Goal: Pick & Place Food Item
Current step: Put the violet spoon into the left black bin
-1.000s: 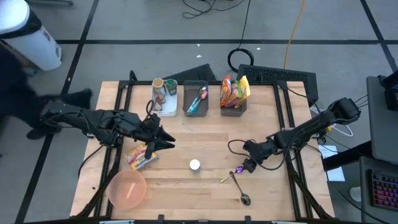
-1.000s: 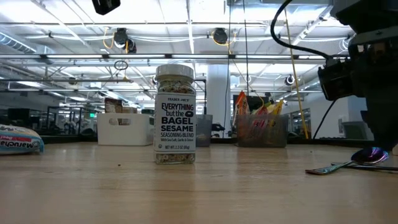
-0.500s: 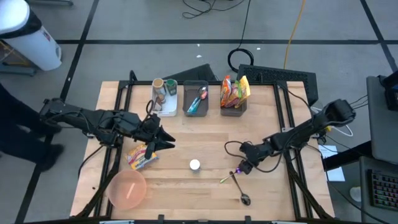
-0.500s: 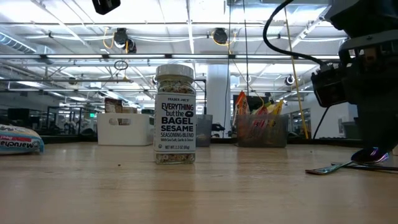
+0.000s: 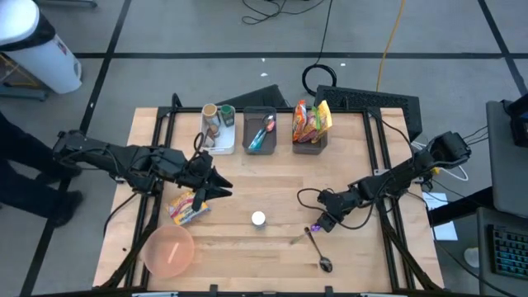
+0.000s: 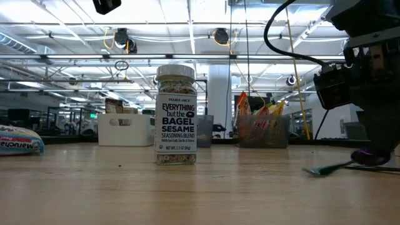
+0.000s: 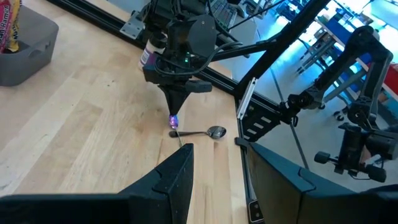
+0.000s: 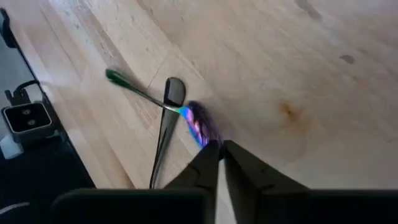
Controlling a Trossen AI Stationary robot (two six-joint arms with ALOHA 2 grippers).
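A seasoning jar (image 6: 176, 115) with a white lid (image 5: 258, 219) stands upright mid-table. A snack packet (image 5: 188, 206) lies flat at the left, and my left gripper (image 7: 216, 149) hovers open above it (image 5: 223, 191). At the right, an iridescent spoon (image 8: 149, 96) lies across a silver spoon (image 8: 163, 143). My right gripper (image 8: 219, 146) slants down onto the iridescent spoon (image 5: 317, 225) and is shut on it. My right gripper pinches the iridescent spoon's purple end (image 8: 202, 129) between its two fingertips. The fingers slant down from the table's right side. The spoon's green end (image 8: 115, 76) points away toward the near left, low over the wood, and its shaft lies over the silver spoon's handle.
A pink bowl (image 5: 169, 252) sits at the near left corner. Along the far edge stand a white tray with jars (image 5: 221, 128), a grey bin of utensils (image 5: 261, 130) and a grey bin of packets (image 5: 310, 128). A person's legs show beyond the table's left edge (image 5: 33, 173).
My right gripper has edged down and toward the table's left, onto the iridescent spoon, and has closed on its purple end. The spoon's green end has shifted slightly. The person at the left has stepped back.
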